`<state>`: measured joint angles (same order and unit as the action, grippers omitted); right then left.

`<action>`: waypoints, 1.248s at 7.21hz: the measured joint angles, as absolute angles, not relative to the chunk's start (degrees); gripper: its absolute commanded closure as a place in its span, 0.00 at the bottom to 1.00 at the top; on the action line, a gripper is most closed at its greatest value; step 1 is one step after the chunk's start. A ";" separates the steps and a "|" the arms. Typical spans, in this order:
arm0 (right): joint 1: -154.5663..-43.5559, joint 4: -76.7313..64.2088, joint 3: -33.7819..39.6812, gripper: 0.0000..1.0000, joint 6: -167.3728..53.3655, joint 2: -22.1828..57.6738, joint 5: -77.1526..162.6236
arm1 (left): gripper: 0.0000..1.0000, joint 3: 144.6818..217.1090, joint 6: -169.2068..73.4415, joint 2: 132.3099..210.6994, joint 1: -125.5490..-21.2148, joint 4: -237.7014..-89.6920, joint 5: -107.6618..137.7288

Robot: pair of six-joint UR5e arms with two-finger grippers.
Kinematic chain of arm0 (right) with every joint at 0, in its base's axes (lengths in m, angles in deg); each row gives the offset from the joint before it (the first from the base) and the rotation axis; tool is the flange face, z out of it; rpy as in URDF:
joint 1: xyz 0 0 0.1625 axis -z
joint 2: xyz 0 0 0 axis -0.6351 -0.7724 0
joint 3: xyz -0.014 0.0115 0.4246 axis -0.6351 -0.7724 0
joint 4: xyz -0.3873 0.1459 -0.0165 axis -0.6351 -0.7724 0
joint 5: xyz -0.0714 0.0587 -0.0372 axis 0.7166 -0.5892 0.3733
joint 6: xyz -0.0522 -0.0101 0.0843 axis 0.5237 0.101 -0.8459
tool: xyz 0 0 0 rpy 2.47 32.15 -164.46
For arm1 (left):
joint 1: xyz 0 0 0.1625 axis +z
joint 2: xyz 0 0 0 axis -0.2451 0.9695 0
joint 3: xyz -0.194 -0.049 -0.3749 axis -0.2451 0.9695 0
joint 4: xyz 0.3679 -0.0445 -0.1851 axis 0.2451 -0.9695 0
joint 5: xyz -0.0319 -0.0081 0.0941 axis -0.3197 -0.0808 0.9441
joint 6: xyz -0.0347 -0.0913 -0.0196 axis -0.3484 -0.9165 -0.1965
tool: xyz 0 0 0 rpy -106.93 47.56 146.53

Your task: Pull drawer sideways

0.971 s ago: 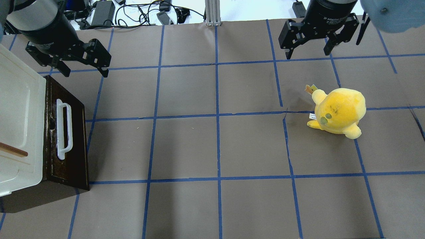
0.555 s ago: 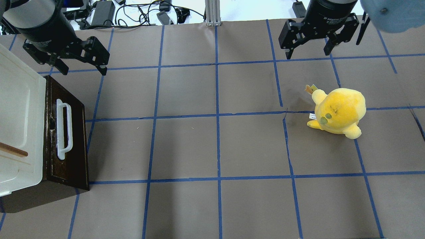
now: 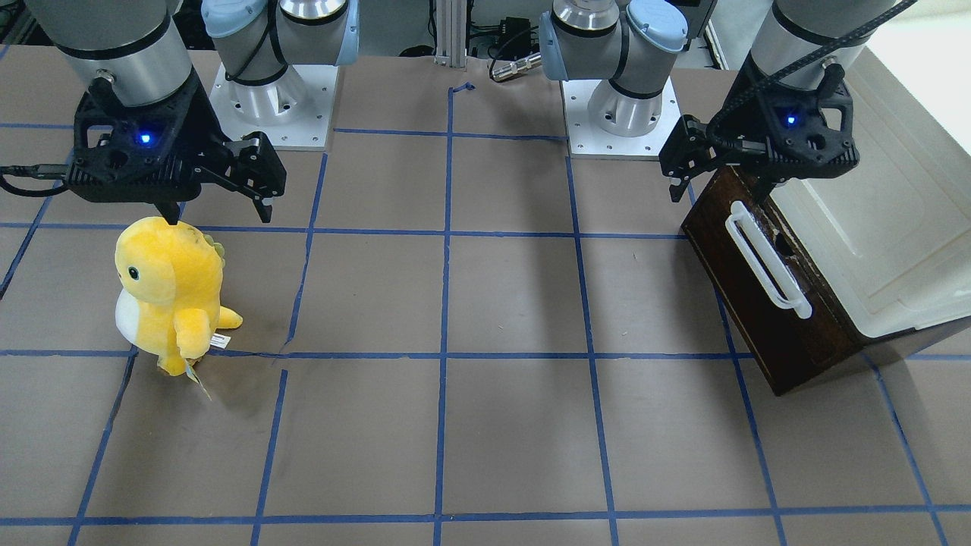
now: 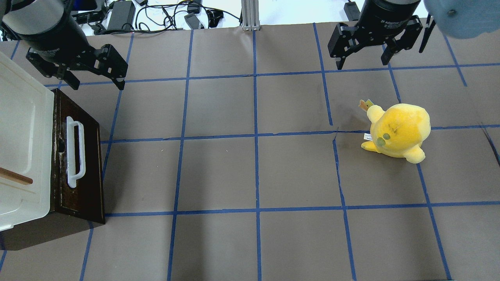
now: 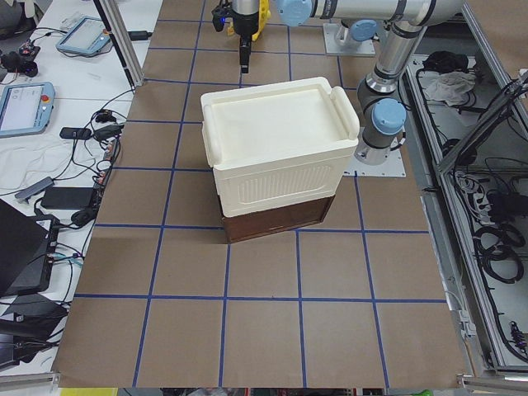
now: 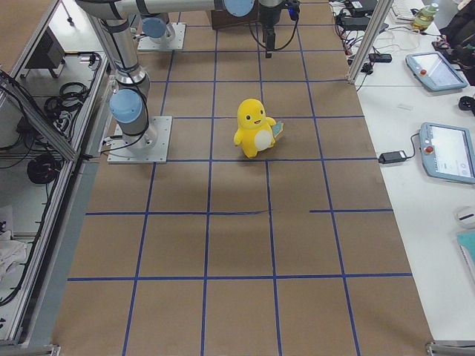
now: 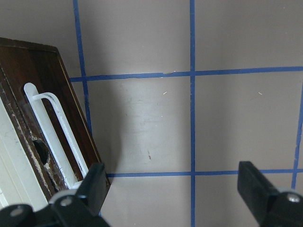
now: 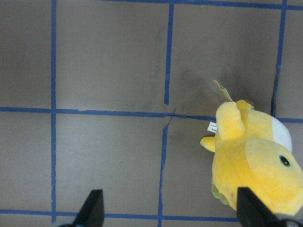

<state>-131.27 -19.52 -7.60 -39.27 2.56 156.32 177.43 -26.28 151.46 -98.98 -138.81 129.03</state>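
In the overhead view, the left gripper [image 4: 97, 86] has drifted slightly toward the upper left corner since a second ago. Nothing else has shifted.

At the far left sits the cream-white cabinet [image 4: 23, 128], smooth moulded plastic with rounded corners and a shallow recessed panel on top. A thin brown handle slot shows in its wall. Against its right side, at lower left of the frame, is the drawer [image 4: 88, 183], a flat, dark brown front of worn, glossy wood. Its long white bar handle [image 4: 74, 152] is a slim rounded loop.

The left gripper hangs just beyond the drawer's far end, touching nothing, its angular black fingers spread wide. The table [image 4: 218, 171] is matte brown paper gridded with blue tape. At upper right, the right gripper [image 4: 362, 64] is likewise splayed and empty. Below it stands a rounded, fuzzy yellow plush toy [image 4: 398, 130].
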 measured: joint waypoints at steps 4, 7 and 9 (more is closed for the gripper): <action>-131.27 -19.51 -7.60 0.00 -39.27 2.56 156.32 | 0.00 179.47 -29.45 153.68 -99.31 -134.86 132.64; -131.27 -19.51 -7.60 0.00 -39.27 2.56 156.35 | 0.00 181.55 -36.93 155.52 -100.90 -133.79 137.79; -131.27 -19.51 -7.60 0.00 -39.23 2.56 156.35 | 0.00 182.85 -40.49 158.08 -102.25 -131.42 140.60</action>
<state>-131.27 -19.51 -7.60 -39.23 2.56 156.35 182.85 -40.49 158.08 -102.25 -131.42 140.60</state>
